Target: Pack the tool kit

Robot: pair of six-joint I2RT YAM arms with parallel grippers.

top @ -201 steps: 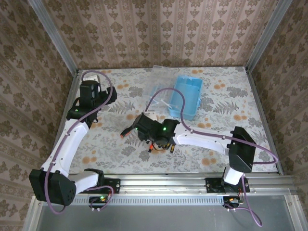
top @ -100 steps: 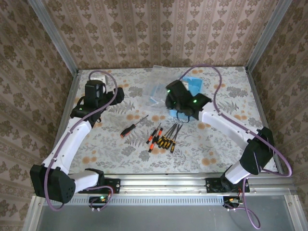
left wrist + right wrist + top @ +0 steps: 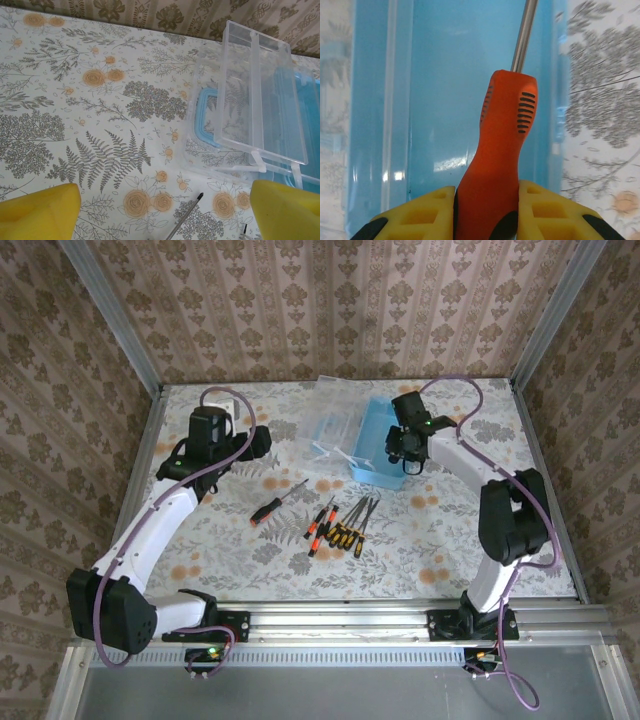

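Note:
The blue tool box (image 3: 381,426) lies at the back of the table with its clear lid (image 3: 328,425) open to the left. My right gripper (image 3: 402,455) hovers over the box, shut on an orange screwdriver (image 3: 502,145) whose shaft points along the blue box floor (image 3: 435,100). Several small orange-and-black screwdrivers (image 3: 340,525) lie in a loose row mid-table, and a longer one (image 3: 277,503) lies to their left. My left gripper (image 3: 255,440) stands open left of the lid. In the left wrist view its fingers (image 3: 35,212) frame a screwdriver tip (image 3: 189,214) below the clear lid (image 3: 257,95).
Patterned walls and metal posts close in the floral table (image 3: 450,540) at the back and sides. The right arm's cable (image 3: 450,390) loops over the back right. The table front right is bare cloth.
My right gripper has carried the orange screwdriver back and right to above the blue box. The left gripper has drifted slightly right.

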